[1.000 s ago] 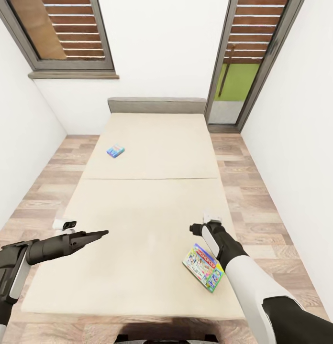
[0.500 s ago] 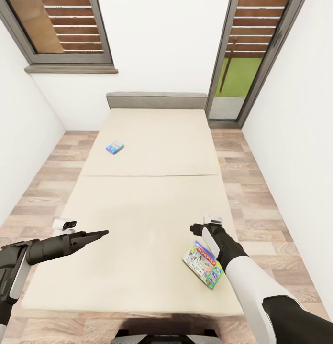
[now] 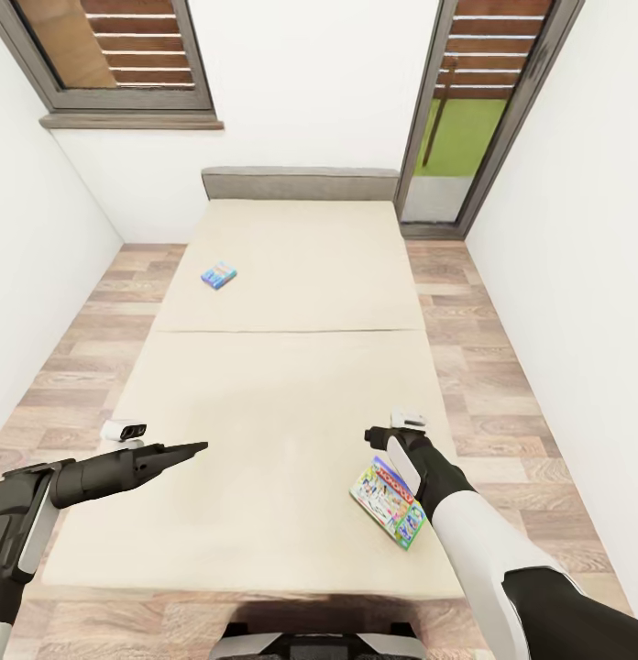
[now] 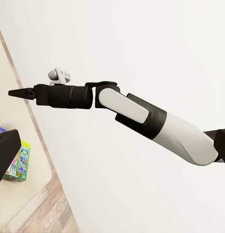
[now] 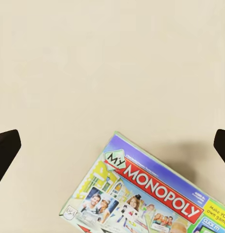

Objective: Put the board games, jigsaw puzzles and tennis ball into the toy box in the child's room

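Two board games lie on the bed (image 3: 291, 275) in front of me, and the one that matters now is the Monopoly box (image 3: 389, 503), flat on the near section of the mattress close to its right edge. My right gripper (image 3: 393, 438) hovers just above and slightly beyond it, fingers spread wide; in the right wrist view the box (image 5: 146, 194) sits between the two dark fingertips (image 5: 6, 150) but toward the wrist side, so I judge a short pull back toward me comes before I lower. Its long axis runs diagonally, near corner pointing to the bed's right edge, so I'd turn the wrist to close across the narrow side. The small blue game (image 3: 219, 274) lies well away on the far section, left of centre. My left gripper (image 3: 195, 448) points across the mattress, well apart from both boxes; its fingers are spread wide open.
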Motion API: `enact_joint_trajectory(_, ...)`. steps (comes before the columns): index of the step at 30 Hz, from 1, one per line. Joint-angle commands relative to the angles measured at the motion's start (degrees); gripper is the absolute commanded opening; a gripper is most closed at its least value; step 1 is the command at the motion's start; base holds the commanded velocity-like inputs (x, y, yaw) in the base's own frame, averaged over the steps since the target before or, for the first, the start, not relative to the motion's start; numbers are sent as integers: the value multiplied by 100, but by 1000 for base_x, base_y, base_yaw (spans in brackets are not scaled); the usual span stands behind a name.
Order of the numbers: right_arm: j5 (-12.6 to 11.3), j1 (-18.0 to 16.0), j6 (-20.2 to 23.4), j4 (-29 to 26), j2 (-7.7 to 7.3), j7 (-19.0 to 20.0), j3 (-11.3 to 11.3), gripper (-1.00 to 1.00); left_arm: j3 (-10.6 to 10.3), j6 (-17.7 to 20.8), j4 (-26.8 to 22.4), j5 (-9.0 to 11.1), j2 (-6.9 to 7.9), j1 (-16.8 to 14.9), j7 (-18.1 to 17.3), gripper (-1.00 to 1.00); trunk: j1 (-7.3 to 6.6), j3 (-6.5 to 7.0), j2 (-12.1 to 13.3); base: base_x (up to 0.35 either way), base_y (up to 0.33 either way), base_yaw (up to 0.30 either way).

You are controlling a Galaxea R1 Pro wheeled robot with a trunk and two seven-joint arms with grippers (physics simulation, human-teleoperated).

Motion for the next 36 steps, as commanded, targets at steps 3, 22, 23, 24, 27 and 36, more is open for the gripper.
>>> enact_joint_trajectory(3, -62, -2, -2, -7, -7, -49, 31, 100, -1, 61, -2, -3, 2, -3, -22, 100, 3, -36, -10, 0, 0, 0)
enact_joint_trajectory(22, -51, -2, -36, -6, -4, -44, 35, 100, -1, 61, -2, -3, 2, -3, -22, 100, 3, -215, -10, 0, 0, 0)
enact_joint_trajectory(23, -51, -2, -37, -6, -2, -44, 36, 100, -1, 61, -2, -3, 2, -3, -22, 100, 3, -224, -10, 0, 0, 0)
enact_joint_trajectory(24, -51, -2, -38, -6, -2, -44, 37, 100, -1, 61, -2, -3, 2, -3, -22, 100, 3, -234, -10, 0, 0, 0)
enact_joint_trajectory(27, -49, 1, -38, -6, 2, -44, 38, 100, -1, 61, -2, -1, 2, -3, -22, 100, 3, -262, -10, 0, 0, 0)
enact_joint_trajectory(36, -34, -2, -43, -6, 5, -44, 40, 100, 7, 123, -419, 228, 50, 182, -22, 100, 3, -347, -10, 0, 0, 0)
